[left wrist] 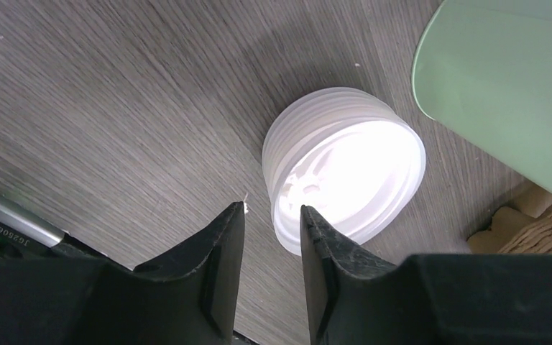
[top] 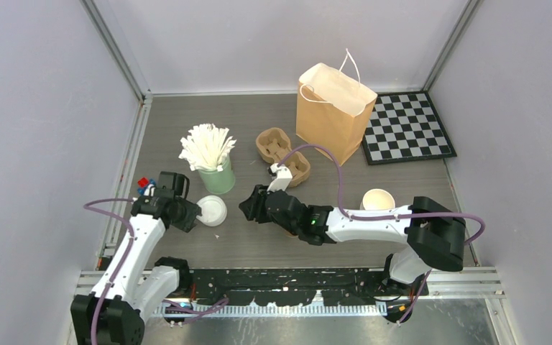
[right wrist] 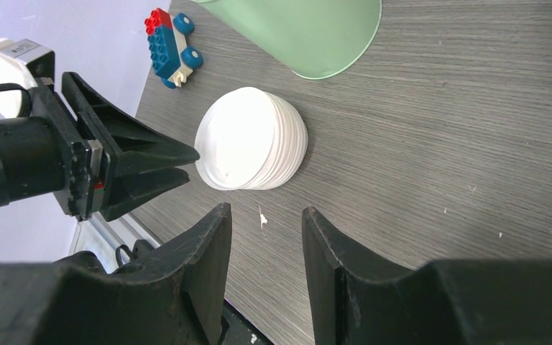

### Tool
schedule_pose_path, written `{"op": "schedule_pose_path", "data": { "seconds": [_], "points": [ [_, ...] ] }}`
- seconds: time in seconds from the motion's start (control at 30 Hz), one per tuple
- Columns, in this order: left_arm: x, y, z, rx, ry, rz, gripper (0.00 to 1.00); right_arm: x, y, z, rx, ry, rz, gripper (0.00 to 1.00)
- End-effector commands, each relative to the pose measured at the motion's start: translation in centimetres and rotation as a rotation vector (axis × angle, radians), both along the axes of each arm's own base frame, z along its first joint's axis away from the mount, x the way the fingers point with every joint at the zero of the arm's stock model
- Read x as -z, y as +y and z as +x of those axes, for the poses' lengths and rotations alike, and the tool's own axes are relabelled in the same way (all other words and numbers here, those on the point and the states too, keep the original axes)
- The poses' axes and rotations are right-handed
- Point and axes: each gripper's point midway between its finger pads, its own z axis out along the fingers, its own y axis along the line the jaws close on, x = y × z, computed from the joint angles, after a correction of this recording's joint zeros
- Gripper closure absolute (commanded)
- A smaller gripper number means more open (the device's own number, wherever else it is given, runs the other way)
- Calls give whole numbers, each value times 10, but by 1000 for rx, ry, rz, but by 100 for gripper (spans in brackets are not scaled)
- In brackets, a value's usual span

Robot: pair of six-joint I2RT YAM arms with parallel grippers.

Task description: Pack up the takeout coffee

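Note:
No lidded cup shows. A lidless brown paper cup (top: 378, 200) with a white inside stands at the right, beside my right arm; I cannot tell if it is one cup or a stack. A stack of loose white lids (top: 212, 210) lies left of centre and also shows in the left wrist view (left wrist: 345, 169) and the right wrist view (right wrist: 251, 140). My left gripper (top: 190, 214) (left wrist: 272, 212) is open and empty, its tips at the stack's near edge. My right gripper (top: 248, 207) (right wrist: 262, 212) is open and empty, a short way right of the stack.
A green cup (top: 217, 178) of white sticks stands behind the lids. A pulp cup carrier (top: 284, 153), an open brown paper bag (top: 334, 108) and a checkerboard (top: 406, 128) lie at the back. A toy brick car (top: 144, 183) sits by the left wall.

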Motion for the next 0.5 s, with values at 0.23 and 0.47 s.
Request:
{"op": "schedule_pose_path", "data": {
  "seconds": [0.23,0.47],
  "points": [
    [8,3,19,6,-51,-14,67,-21,7,5,20,-38,48,55],
    [10,5,18,7,-53,-5,70,-16,8,5,22,-33,37,55]
  ]
}}
